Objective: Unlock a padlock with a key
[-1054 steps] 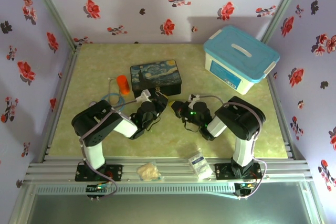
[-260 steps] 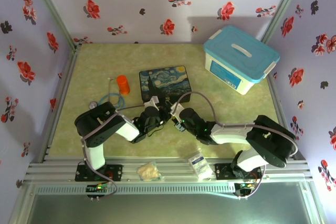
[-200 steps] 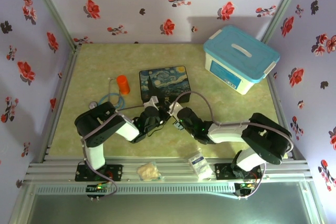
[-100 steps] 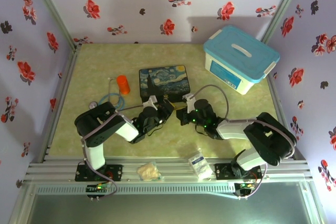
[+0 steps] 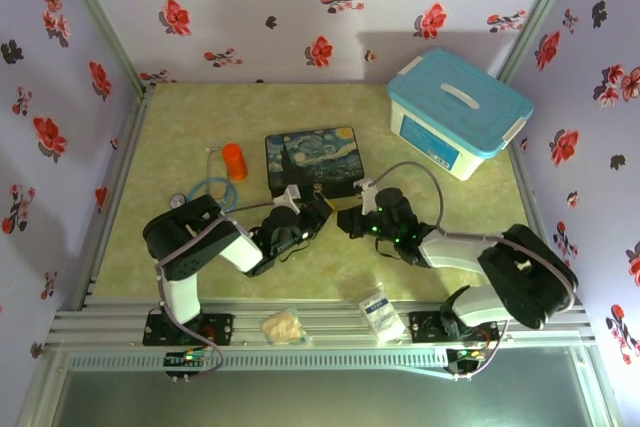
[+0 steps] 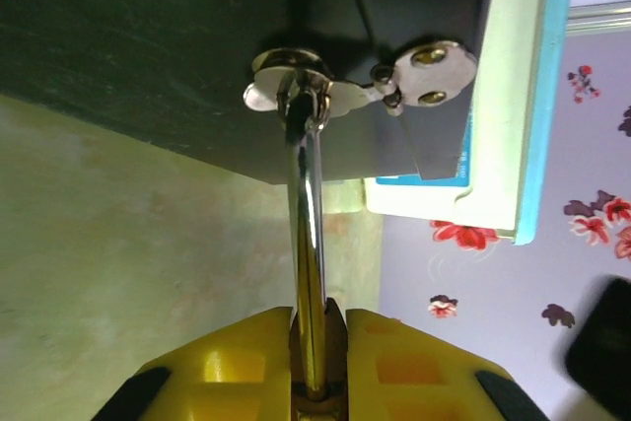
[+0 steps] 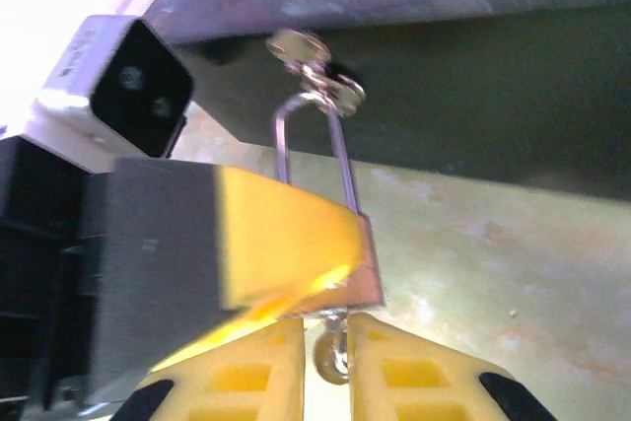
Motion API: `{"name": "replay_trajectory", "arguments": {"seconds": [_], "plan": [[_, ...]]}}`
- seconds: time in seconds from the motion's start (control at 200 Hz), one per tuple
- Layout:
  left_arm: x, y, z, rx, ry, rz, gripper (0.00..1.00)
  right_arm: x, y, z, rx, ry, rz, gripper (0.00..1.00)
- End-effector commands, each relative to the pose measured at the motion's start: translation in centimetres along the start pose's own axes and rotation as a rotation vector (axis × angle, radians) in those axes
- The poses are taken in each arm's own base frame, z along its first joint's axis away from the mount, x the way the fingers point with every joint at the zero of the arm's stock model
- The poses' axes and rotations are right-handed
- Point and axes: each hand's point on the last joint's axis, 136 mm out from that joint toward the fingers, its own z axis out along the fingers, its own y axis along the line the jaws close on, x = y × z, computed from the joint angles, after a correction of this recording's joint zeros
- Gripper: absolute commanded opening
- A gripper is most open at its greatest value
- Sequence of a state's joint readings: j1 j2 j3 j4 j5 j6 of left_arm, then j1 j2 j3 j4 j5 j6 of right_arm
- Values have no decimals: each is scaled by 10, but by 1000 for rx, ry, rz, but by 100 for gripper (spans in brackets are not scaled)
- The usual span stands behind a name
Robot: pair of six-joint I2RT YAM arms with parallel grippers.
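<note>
Top external: both arms reach over the table (image 5: 180, 127) and meet just in front of the painted box (image 5: 315, 152)
Left gripper (image 6: 317, 347): yellow fingers pressed together on the padlock, holding it
Padlock (image 6: 308, 204): off the table at the box's dark front wall, with its silver shackle threaded through the box's hasp (image 6: 296, 86); in the right wrist view the body is mostly hidden behind a left finger
Right gripper (image 7: 327, 342): just under the padlock, fingers drawn close with the key head between them; whether they actually pinch it I cannot tell
Key (image 7: 330, 357): at the padlock's underside, its round head showing in the gap
Elsewhere: orange cylinder (image 5: 233, 160) left of the box, blue-lidded bin (image 5: 455, 107) at the far right
</note>
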State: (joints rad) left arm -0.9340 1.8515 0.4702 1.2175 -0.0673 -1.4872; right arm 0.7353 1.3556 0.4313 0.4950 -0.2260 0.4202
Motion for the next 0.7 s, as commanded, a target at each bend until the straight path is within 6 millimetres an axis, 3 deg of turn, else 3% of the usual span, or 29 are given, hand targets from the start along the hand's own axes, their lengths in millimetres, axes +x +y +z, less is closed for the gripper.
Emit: {"name": "replay_trajectory", "arguments": {"seconds": [0.0, 0.075, 0.18, 0.37, 0.51, 0.695], "plan": [[0, 3, 0, 6, -4, 25, 0, -10, -2, -3, 187, 16, -236, 18], [0, 2, 1, 10, -3, 22, 0, -7, -4, -1, 217, 46, -251, 29], [-1, 3, 0, 2, -4, 30, 0, -11, -7, -5, 233, 21, -211, 33], [3, 25, -1, -98, 35, 70, 0, -50, -25, -33, 281, -209, 4, 47], [8, 44, 0, -161, 100, 81, 0, -55, -55, -41, 465, -192, 32, 49], [-3, 66, -16, -282, 140, 143, 0, -52, -48, -26, 415, -128, 52, 48]]}}
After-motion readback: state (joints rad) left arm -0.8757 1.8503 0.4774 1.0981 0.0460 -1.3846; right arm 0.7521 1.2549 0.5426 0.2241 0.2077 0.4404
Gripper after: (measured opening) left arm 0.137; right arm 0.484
